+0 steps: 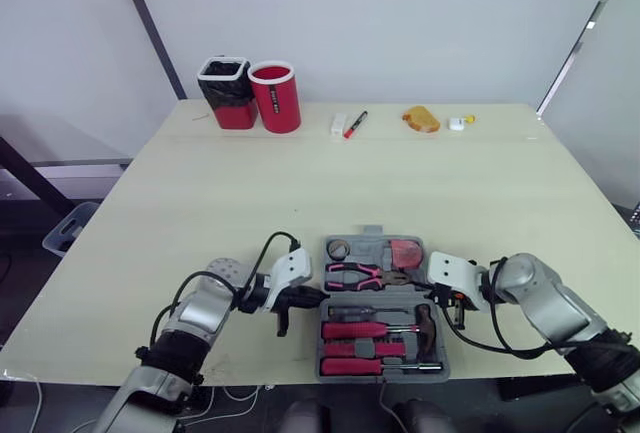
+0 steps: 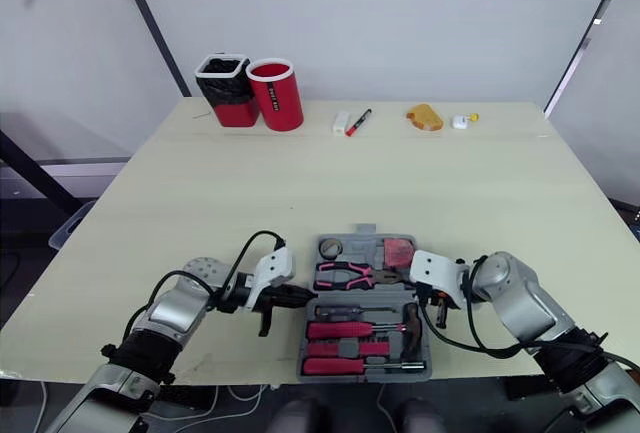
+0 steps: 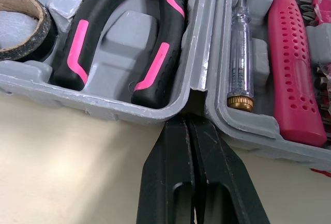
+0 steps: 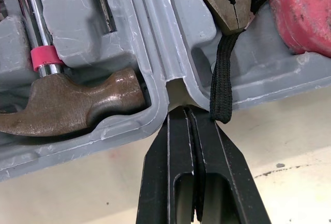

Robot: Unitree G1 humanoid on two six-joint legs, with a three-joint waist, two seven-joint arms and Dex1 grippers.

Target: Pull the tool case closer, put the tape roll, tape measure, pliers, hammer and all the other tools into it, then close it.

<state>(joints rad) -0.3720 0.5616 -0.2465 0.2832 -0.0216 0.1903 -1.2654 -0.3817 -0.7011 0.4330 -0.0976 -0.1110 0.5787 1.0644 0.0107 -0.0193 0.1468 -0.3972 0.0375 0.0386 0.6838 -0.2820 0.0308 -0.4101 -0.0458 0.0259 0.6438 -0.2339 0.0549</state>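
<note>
— Tool case point(image 1: 372, 249) first: where is it being kept?

— It is being kept open and flat at the near edge of the table point(image 1: 200, 183), between the two grippers.

— What is being held in it?

— In the far half, a tape roll point(image 1: 339, 249), pink-handled pliers point(image 1: 352, 275) and a red tape measure point(image 1: 405, 252) are being held in moulded seats. In the near half, a clear-handled tester screwdriver point(image 3: 241, 53), a red-handled driver, a red bit set and a hammer point(image 4: 67, 105) are being held.

— How are the fingers being carried?

— The left gripper point(image 3: 187, 123) is being held with its fingers pressed together, nothing between them, tips at the hinge notch on the case's left side. The right gripper point(image 4: 186, 111) is being held the same way at the notch on the right side. The tape measure's black strap point(image 4: 221, 79) is being draped over the rim, just beside one finger.

— Are other containers being shown?

— A red cup point(image 1: 275, 96) and a bin point(image 1: 225, 91) lined with a black bag are being stood side by side at the far edge. What is inside them cannot be told. A marker point(image 1: 355, 124) is lying near them.
</note>
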